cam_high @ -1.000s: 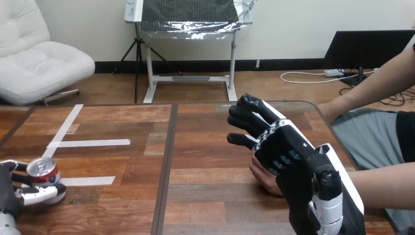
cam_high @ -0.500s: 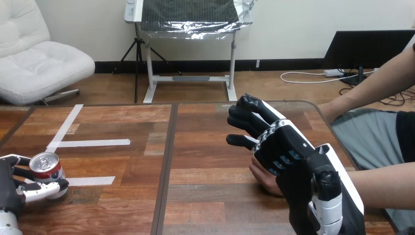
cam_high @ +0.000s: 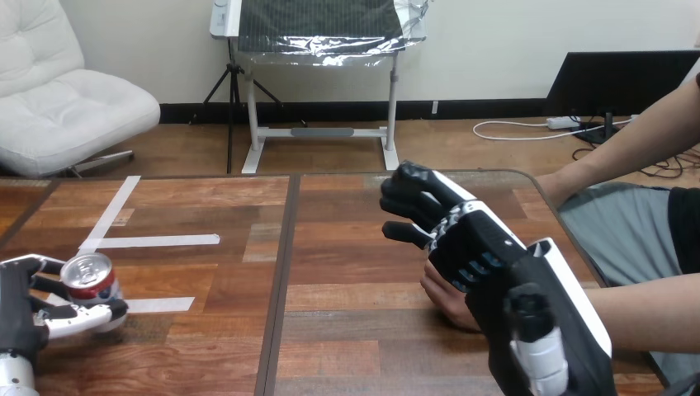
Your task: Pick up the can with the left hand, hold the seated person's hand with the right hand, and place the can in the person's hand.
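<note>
Left hand, at the lower left of the frame, curls its fingers and thumb round the can, near white tape strips on the wooden table. Right of centre, the right hand lies over the person's hand, fingers loosely extended.

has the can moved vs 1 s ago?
Yes. The can, gripped by the left hand, has shifted right: it now covers more of the left end of the lower tape strip, which stayed put.
</note>
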Controlling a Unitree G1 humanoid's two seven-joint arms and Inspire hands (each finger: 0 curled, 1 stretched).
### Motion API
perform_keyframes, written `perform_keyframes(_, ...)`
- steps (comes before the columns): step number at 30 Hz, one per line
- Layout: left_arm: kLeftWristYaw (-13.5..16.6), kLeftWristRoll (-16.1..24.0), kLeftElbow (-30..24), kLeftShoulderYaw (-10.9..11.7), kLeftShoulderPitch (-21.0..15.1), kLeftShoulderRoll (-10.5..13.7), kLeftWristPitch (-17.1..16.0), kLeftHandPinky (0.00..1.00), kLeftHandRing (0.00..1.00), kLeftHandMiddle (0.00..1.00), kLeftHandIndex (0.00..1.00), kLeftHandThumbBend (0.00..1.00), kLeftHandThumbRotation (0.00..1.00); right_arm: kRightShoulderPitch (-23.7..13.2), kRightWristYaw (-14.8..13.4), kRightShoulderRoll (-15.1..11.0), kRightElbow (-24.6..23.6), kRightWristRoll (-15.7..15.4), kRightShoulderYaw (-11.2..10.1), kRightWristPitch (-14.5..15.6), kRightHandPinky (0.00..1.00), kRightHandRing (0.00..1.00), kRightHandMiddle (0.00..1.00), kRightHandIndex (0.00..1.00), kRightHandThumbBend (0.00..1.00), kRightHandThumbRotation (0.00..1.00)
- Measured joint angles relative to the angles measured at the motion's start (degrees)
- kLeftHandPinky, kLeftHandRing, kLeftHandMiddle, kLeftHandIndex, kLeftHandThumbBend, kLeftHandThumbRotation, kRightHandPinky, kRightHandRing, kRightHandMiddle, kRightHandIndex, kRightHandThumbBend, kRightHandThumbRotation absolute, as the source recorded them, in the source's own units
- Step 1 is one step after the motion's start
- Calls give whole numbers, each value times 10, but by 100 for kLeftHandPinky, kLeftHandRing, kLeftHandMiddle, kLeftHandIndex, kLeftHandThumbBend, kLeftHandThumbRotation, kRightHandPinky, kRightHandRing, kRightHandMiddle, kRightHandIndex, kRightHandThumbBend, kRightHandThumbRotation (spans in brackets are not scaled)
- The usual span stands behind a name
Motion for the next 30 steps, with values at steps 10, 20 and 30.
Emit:
perform_keyframes(10,-30,-9,-60,0,22,-2,8,31,35,41,47,71,0,-16,-18,0,5,-67,-13,-1,83,86,85,86,81,93)
perform_keyframes(20,-60,-19,-126,1,34,-13,35,30,35,41,47,70,0,-56,-34,-13,61,-137,-32,-19,82,85,86,86,83,87)
perform_keyframes(30,-99,-33,-187,1,43,-22,52,30,34,40,45,71,0,-108,-58,-39,123,-195,-59,-21,79,84,86,86,82,82)
